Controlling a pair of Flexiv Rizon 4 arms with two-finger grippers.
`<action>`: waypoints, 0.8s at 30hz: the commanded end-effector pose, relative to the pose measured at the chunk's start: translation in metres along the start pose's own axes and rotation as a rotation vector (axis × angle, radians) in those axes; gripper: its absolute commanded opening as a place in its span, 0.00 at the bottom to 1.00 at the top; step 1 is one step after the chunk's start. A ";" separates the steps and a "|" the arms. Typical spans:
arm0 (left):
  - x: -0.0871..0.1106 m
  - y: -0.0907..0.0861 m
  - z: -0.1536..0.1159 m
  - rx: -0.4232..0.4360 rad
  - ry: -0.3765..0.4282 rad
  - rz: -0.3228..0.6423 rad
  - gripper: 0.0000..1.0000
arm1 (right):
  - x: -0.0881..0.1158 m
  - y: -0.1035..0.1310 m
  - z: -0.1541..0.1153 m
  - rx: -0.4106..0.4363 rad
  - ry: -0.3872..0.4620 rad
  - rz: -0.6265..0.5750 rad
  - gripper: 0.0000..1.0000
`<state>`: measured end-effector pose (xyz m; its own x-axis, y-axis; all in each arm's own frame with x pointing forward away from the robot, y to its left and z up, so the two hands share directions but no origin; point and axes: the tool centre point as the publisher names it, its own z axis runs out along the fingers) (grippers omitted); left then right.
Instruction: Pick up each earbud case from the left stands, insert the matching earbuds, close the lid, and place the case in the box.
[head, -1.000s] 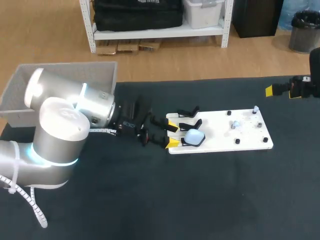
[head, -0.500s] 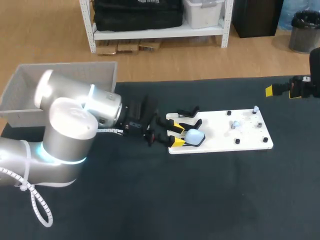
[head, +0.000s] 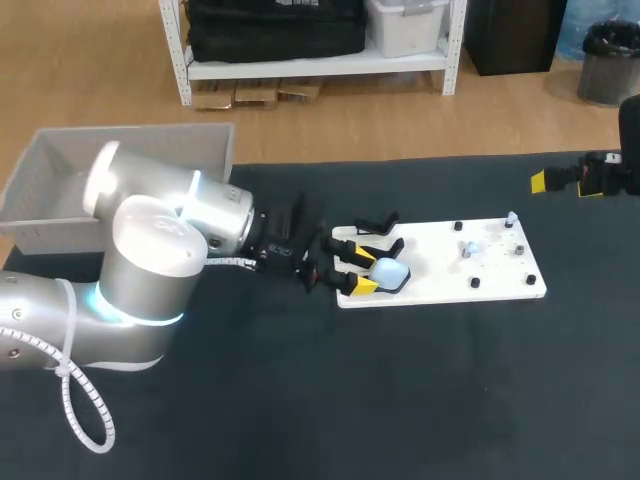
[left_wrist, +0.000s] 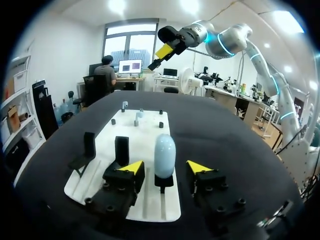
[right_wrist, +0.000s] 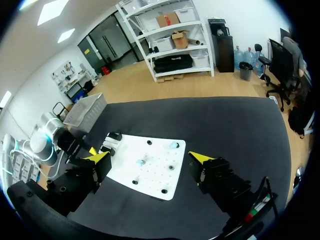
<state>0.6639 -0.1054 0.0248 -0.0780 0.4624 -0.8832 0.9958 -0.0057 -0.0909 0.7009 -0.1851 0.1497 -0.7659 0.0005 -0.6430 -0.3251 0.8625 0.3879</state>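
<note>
Left gripper (head: 357, 268) slid rightward at frame centre; spread fingers now flank pale blue earbud case (head: 390, 273) on stand, no contact. Grasp looks imminent. Right gripper (right_wrist: 150, 159) unmoved, fingers apart.

L gripper (left_wrist: 165, 167) spread, blue case (left_wrist: 164, 152) btwn tips

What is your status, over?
Left tool open, straddling pale blue earbud case, not touching. Case upright on its stand. Right tool open, empty, raised off to the right. Nothing blocks the grasp.
</note>
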 end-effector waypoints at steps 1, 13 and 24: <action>0.000 0.005 0.004 0.004 0.000 -0.003 0.50 | 0.000 0.000 0.000 0.000 0.001 -0.001 1.00; 0.000 0.004 0.012 0.008 -0.012 -0.015 0.49 | 0.000 0.000 0.000 0.000 0.001 -0.001 1.00; 0.000 0.007 0.015 0.001 -0.028 -0.034 0.46 | 0.000 0.000 0.000 0.000 0.001 -0.001 1.00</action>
<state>0.6689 -0.1174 0.0196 -0.1141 0.4401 -0.8907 0.9925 0.0104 -0.1221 0.7009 -0.1851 0.1497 -0.7659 0.0005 -0.6430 -0.3251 0.8625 0.3879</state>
